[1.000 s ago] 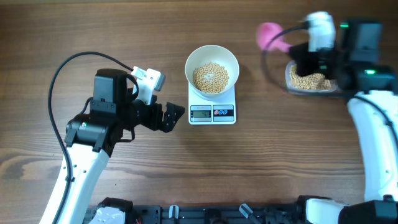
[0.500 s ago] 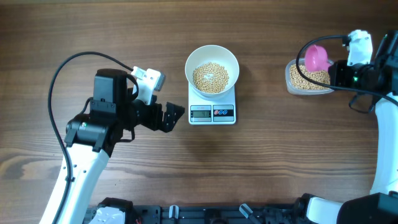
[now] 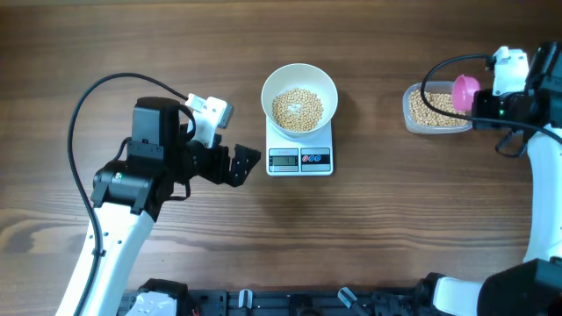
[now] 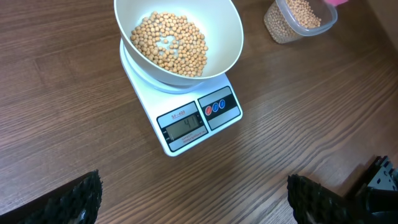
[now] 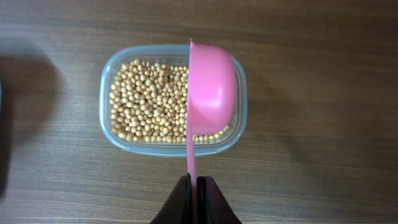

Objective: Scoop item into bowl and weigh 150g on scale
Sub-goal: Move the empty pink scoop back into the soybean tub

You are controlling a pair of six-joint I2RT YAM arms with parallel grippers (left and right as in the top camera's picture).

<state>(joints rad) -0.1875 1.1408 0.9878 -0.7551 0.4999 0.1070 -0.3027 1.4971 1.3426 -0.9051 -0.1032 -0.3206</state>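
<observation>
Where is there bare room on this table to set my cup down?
Bare wood lies between the small white digital scale and the clear plastic bean tub, and in front of the scale. Crowded: between the open left gripper and scale, and over the tub, where the right gripper holds a pink scoop.

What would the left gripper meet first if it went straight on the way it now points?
Probably the scale, at its display end: the open left gripper points at it with nothing visible between. Height is hard to judge, so it could instead catch the bowl standing on the scale.
</observation>
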